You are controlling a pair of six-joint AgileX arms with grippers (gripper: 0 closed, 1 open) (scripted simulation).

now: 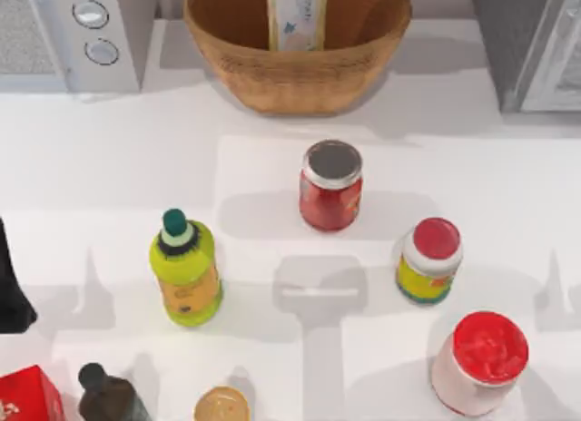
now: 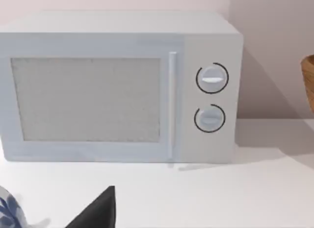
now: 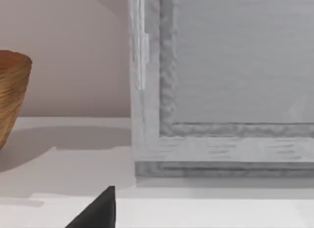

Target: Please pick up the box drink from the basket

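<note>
Box drink (image 1: 296, 17) upright in basket (image 1: 272, 81); untouched

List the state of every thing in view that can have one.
box drink: upright in the basket, not yet picked.
microwave: door shut.
red jar: upright, lidded.
yellow-green bottle: upright, capped.
red-capped yellow jar: upright, lidded.
white jar: upright, red lid on.
dark bottle: upright, capped.

Box drink (image 1: 296, 17) top cut off by top view's edge, base hidden behind basket (image 1: 300, 72) wall. I can't read either gripper's fingers.
</note>
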